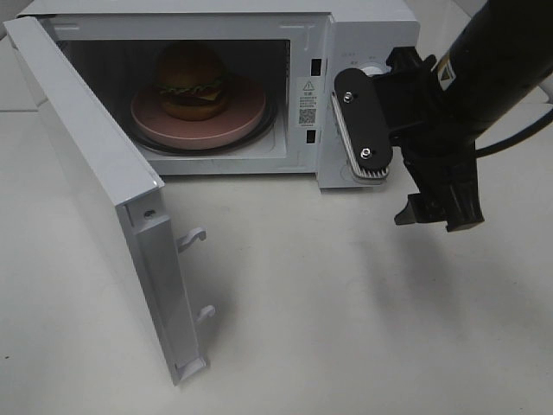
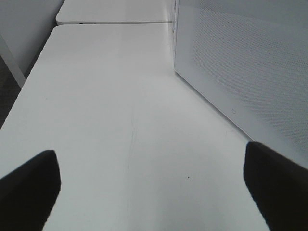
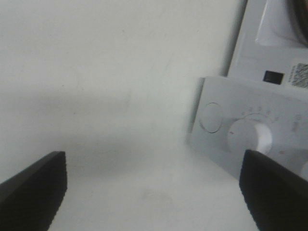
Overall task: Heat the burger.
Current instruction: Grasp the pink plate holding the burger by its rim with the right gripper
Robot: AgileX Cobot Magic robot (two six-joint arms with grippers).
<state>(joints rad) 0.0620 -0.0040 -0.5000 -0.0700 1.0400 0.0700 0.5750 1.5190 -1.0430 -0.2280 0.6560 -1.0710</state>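
Observation:
The burger [image 1: 192,79], with a golden-brown bun, green lettuce and yellow cheese, sits on a pink plate [image 1: 238,121] inside the white microwave [image 1: 363,22]. The microwave's door [image 1: 104,190] is swung wide open to the left. My right gripper [image 1: 404,169] hangs open in front of the control panel [image 1: 333,121], with nothing between its fingers. In the right wrist view the right gripper [image 3: 154,192] faces the panel's white knob [image 3: 255,137]. My left gripper [image 2: 151,187] is open over the bare table beside the microwave's perforated wall [image 2: 240,62]. The exterior view does not show it.
The open door juts out toward the table's front left, and two white latch hooks [image 1: 192,238] stick out of its edge. White tabletop [image 1: 346,303] spreads in front of the microwave. A seam between two tables [image 2: 115,22] runs behind the left arm's area.

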